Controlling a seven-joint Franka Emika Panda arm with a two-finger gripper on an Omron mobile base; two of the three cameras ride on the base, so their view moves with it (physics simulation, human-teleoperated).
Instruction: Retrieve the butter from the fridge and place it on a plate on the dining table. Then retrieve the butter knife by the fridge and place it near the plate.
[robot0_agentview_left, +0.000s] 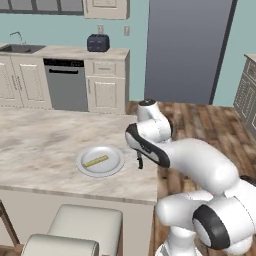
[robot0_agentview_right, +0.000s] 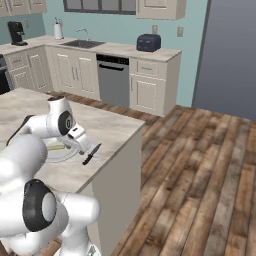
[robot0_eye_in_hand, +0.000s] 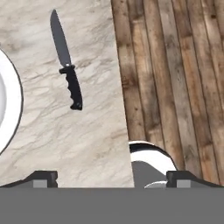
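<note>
The robot arm (robot0_agentview_left: 200, 165) is smooth, shiny and white, made of fat round parts. Dark black bands ring its joints, with grey round caps on some. Its gripper (robot0_eye_in_hand: 111, 178) has two small dark finger tips.

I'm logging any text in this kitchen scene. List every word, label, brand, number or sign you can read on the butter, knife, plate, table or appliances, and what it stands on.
None can be read.
butter: no wrapper print.
butter knife: plain blade and handle.
plate: unmarked.
dishwasher: the dark control strip shows faint light specks, too small to read.
toaster: no visible brand.
</note>
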